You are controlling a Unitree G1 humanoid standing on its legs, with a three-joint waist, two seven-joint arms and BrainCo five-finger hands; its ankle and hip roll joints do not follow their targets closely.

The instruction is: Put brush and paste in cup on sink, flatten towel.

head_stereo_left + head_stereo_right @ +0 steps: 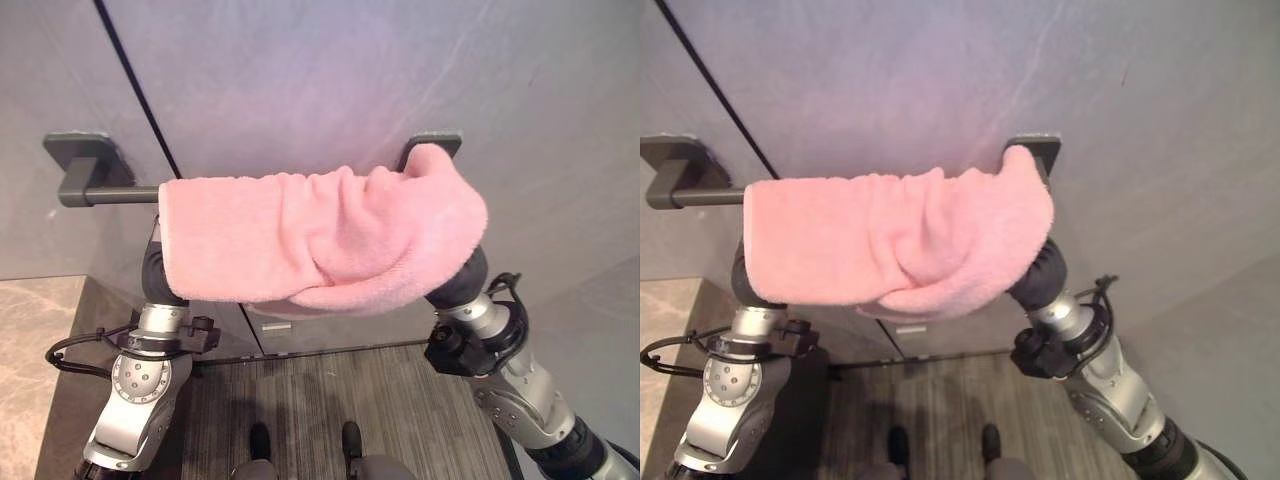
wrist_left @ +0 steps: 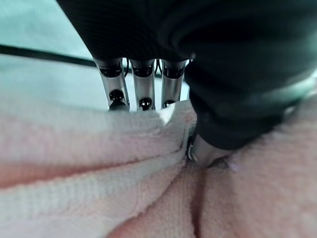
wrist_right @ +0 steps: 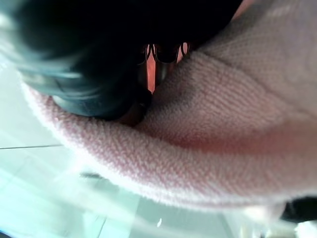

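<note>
A pink towel (image 1: 310, 235) hangs over a dark grey bar (image 1: 105, 193) on the grey wall, flat on its left half and bunched into a thick fold on the right. My left hand (image 1: 160, 272) reaches up under the towel's left edge. In the left wrist view its fingers (image 2: 143, 91) run behind the towel's hem (image 2: 168, 116) with the thumb (image 2: 203, 151) pressed on the front, pinching the cloth. My right hand (image 1: 462, 280) is buried under the bunched right end, and pink cloth (image 3: 223, 124) wraps over it in the right wrist view.
The bar's right bracket (image 1: 432, 142) shows just above the bunched end, its left bracket (image 1: 80, 155) stands bare. A dark seam (image 1: 140, 90) runs down the wall. Below lie a dark striped floor (image 1: 330, 400) and a beige tile (image 1: 30, 350) at left.
</note>
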